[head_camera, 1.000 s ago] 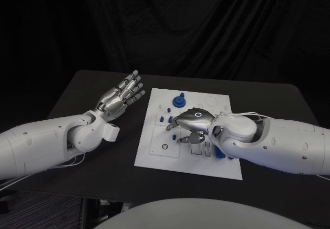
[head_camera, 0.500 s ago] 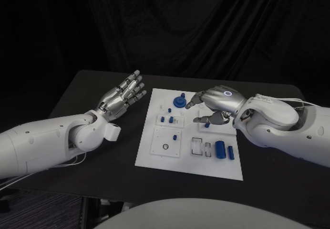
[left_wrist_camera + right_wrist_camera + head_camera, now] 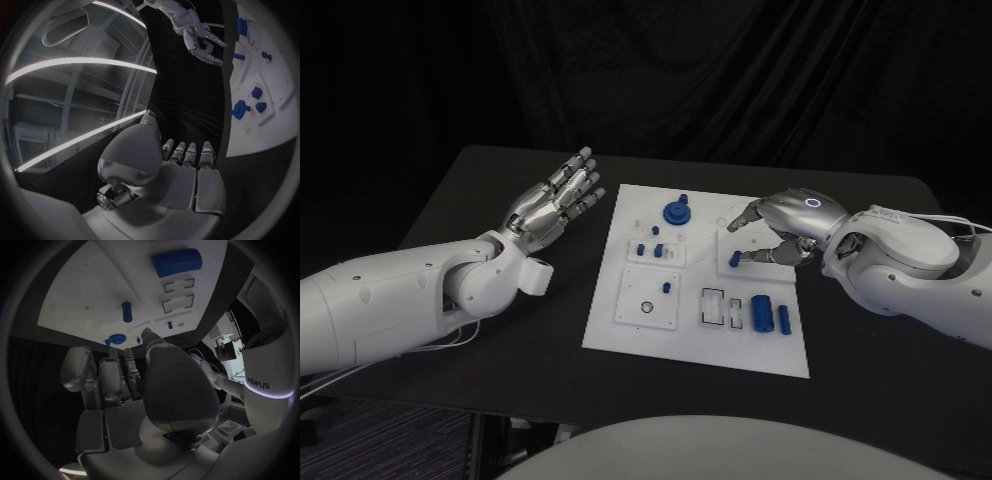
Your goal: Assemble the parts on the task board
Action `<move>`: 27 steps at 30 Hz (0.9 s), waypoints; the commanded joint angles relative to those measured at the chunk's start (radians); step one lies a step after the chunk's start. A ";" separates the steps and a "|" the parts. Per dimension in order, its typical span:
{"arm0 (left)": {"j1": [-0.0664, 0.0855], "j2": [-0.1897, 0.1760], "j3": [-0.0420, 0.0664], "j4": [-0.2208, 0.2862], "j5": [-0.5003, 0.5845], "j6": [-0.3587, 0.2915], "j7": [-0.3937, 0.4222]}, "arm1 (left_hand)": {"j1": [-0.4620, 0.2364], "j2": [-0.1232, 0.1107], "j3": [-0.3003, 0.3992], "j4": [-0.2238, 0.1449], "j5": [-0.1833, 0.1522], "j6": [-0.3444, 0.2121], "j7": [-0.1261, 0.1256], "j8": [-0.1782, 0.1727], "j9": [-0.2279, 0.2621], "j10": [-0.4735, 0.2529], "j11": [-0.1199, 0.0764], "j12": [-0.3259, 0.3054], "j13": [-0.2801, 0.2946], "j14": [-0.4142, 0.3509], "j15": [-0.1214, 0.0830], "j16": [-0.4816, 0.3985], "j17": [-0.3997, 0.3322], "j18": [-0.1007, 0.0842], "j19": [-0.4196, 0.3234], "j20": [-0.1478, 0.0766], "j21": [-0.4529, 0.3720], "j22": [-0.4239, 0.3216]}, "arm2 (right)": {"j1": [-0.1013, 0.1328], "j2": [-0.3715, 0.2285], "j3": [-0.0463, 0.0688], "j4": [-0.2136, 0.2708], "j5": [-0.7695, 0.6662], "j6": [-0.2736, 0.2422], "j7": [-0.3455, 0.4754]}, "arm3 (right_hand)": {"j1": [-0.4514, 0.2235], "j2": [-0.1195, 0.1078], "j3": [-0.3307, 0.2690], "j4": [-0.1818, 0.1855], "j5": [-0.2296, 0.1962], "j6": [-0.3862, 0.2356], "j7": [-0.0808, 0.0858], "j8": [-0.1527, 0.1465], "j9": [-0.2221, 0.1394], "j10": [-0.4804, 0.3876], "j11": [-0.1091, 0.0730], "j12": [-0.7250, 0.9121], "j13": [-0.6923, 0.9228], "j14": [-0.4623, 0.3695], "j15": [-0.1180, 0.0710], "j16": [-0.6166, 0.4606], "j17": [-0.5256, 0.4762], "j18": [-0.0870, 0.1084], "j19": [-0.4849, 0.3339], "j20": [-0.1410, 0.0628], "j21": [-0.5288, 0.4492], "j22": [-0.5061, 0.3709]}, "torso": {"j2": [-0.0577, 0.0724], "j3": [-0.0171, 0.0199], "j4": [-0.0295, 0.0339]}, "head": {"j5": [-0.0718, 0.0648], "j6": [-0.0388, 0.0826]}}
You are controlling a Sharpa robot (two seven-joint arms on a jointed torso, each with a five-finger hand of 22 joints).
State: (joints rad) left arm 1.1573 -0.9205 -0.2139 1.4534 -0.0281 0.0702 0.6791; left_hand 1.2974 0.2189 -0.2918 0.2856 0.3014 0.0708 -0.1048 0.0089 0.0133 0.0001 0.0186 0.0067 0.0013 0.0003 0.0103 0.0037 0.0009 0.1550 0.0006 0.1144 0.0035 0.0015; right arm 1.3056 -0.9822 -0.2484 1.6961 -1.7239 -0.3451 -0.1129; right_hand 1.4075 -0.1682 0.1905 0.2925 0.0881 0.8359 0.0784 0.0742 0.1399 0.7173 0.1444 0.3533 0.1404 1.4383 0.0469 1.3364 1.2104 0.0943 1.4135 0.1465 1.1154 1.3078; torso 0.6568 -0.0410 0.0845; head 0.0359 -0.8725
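Your task board (image 3: 625,330) mid-counter (image 3: 473,200), blue parts (image 3: 762,312) on it, right hand (image 3: 783,232) over its far right edge, fingers curled, grip unclear, left hand (image 3: 555,198) spread empty, no legible board labels

1. You have a black table (image 3: 516,330) with a matte top; it spans most of the head view, and its far edge runs straight across.
2. Behind the table hangs a black curtain (image 3: 704,80), its folds running vertically and covering the whole backdrop.
3. Under the table's near edge, at the head view's lower left corner, you can see a strip of dark ribbed floor (image 3: 387,450).
4. In the left wrist view, bright curved light strips (image 3: 81,62) arc overhead.
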 commanded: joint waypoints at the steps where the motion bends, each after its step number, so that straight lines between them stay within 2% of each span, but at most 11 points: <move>1: -0.001 0.001 0.001 0.003 -0.002 -0.012 0.083 | 0.008 -0.002 0.000 0.003 0.005 0.007 0.000 0.006 0.001 0.000 0.000 -0.007 -0.001 0.000 -0.003 -0.004 -0.001 0.019 -0.001 -0.004 -0.003 -0.002 | -0.011 -0.002 0.000 -0.010 0.002 0.017 -0.030 | -0.002 0.006 0.009 -0.002 0.002 0.013 0.007 0.007 0.000 0.016 -0.001 0.004 -0.006 0.003 0.008 0.000 0.000 -0.005 -0.001 0.008 0.007 0.143 | 0.001 0.0016 0.0019 | -0.008 0.000; 7: -0.002 0.001 0.001 0.003 -0.002 -0.009 0.081 | 0.011 -0.001 0.001 0.003 0.005 0.006 0.001 0.006 0.001 0.000 0.003 -0.007 -0.001 0.000 0.007 -0.004 -0.001 0.015 -0.001 0.001 -0.003 -0.002 | -0.022 0.005 -0.001 -0.029 0.002 0.028 -0.028 | 0.005 0.016 0.015 -0.005 0.003 0.023 0.009 0.007 -0.003 0.056 -0.006 0.006 -0.013 0.005 0.005 0.001 0.000 -0.006 0.003 0.007 0.015 0.145 | 0.001 0.0022 0.0005 | -0.013 0.000; 10: -0.002 0.001 0.001 0.003 -0.002 -0.007 0.080 | 0.012 -0.001 0.001 0.003 0.006 0.006 0.001 0.006 0.001 0.000 0.005 -0.007 -0.001 0.000 0.010 -0.004 -0.001 0.014 -0.001 0.003 -0.003 -0.002 | -0.027 0.010 -0.001 -0.035 0.002 0.033 -0.027 | 0.008 0.024 0.018 -0.009 0.001 0.029 0.017 0.006 -0.005 0.091 -0.011 0.006 -0.018 0.005 0.001 0.000 -0.003 -0.005 0.003 0.004 0.014 0.145 | 0.000 0.0023 0.0004 | -0.013 0.000; 13: -0.002 0.001 0.001 0.003 -0.002 -0.003 0.078 | 0.014 0.000 0.002 0.002 0.007 0.006 0.002 0.006 0.001 0.000 0.006 -0.007 -0.001 0.000 0.014 -0.004 -0.001 0.013 -0.001 0.006 -0.003 -0.002 | -0.031 0.018 -0.001 -0.040 0.002 0.033 -0.023 | 0.024 0.031 0.025 -0.021 0.017 0.038 0.029 0.007 -0.006 0.115 -0.016 0.001 -0.023 0.004 -0.003 -0.003 -0.008 -0.005 0.002 0.000 0.010 0.144 | 0.001 0.0026 0.0007 | -0.014 0.000; 14: -0.002 0.001 0.001 0.003 -0.002 0.000 0.077 | 0.018 0.001 0.004 0.002 0.009 0.006 0.005 0.006 0.001 0.000 0.013 -0.007 -0.001 0.000 0.022 -0.004 -0.001 0.011 -0.001 0.013 -0.003 -0.002 | -0.032 0.021 -0.001 -0.042 0.002 0.032 -0.021 | 0.031 0.035 0.028 -0.028 0.026 0.044 0.041 0.007 -0.007 0.137 -0.020 0.000 -0.024 0.005 -0.006 -0.004 -0.009 -0.005 0.003 -0.003 0.011 0.144 | 0.001 0.0023 0.0008 | -0.015 0.000; 16: -0.002 0.001 0.001 0.003 -0.002 0.002 0.075 | 0.020 0.002 0.005 0.002 0.010 0.006 0.008 0.006 0.001 0.000 0.019 -0.007 -0.001 0.000 0.029 -0.004 -0.001 0.010 -0.001 0.019 -0.003 -0.002 | -0.034 0.026 -0.001 -0.047 0.002 0.029 -0.017 | 0.037 0.039 0.031 -0.037 0.033 0.044 0.054 0.004 -0.010 0.158 -0.025 -0.007 -0.028 0.005 -0.010 -0.006 -0.011 -0.005 0.004 -0.007 0.012 0.145 | 0.001 0.0025 0.0011 | -0.017 0.000; 21: -0.003 0.001 0.001 0.003 -0.011 0.004 0.074 | 0.023 0.003 0.006 0.002 0.010 0.007 0.009 0.006 0.001 0.000 0.025 -0.007 -0.001 0.000 0.035 -0.004 -0.001 0.009 -0.001 0.024 -0.003 -0.002 | -0.038 0.046 0.000 -0.067 0.033 0.020 -0.001 | 0.050 0.044 0.038 -0.052 0.049 0.036 0.077 -0.003 -0.015 0.179 -0.028 -0.025 -0.035 0.006 -0.014 -0.008 -0.013 -0.005 0.005 -0.011 0.010 0.144 | 0.001 0.0020 0.0019 | -0.020 0.000; 24: -0.003 0.000 0.001 0.003 -0.035 -0.011 0.077 | 0.025 0.004 0.007 0.001 0.011 0.009 0.010 0.006 0.001 0.000 0.028 -0.007 -0.001 0.000 0.036 -0.004 -0.001 0.009 -0.001 0.026 -0.003 -0.002 | -0.042 0.058 0.000 -0.081 0.043 0.024 0.003 | 0.053 0.046 0.041 -0.057 0.056 0.040 0.081 -0.001 -0.016 0.187 -0.028 -0.030 -0.037 0.007 -0.014 -0.008 -0.013 -0.005 0.005 -0.012 0.010 0.144 | 0.002 0.0019 0.0019 | -0.021 0.000; 27: -0.003 -0.001 0.001 0.002 -0.090 -0.061 0.090 | 0.028 0.005 0.008 0.002 0.012 0.016 0.014 0.008 0.003 0.000 0.033 -0.007 -0.001 0.000 0.035 -0.004 -0.001 0.010 -0.001 0.027 -0.003 -0.002 | -0.046 0.068 0.000 -0.094 0.049 0.034 0.006 | 0.054 0.048 0.044 -0.061 0.060 0.050 0.084 0.003 -0.015 0.194 -0.029 -0.034 -0.038 0.006 -0.015 -0.010 -0.016 -0.005 0.005 -0.013 0.007 0.144 | 0.001 0.0014 0.0014 | -0.021 0.000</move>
State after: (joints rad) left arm 1.1565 -0.9215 -0.2138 1.4539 -0.0520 0.0561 0.6792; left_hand 1.3139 0.2243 -0.2890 0.2884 0.3074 0.0847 -0.0908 0.0132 0.0153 0.0000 0.0467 0.0067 0.0009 -0.0031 0.0395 0.0037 0.0014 0.1547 0.0007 0.1362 0.0035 0.0017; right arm 1.2629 -0.9157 -0.2490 1.6072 -1.6954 -0.3226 -0.1124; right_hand 1.4513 -0.1193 0.2333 0.2383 0.1433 0.8802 0.1619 0.0743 0.1259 0.9043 0.1177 0.3248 0.1030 1.4446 0.0381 1.3306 1.1961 0.0943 1.4170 0.1429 1.1275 1.3077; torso 0.6579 -0.0386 0.0859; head 0.0146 -0.8725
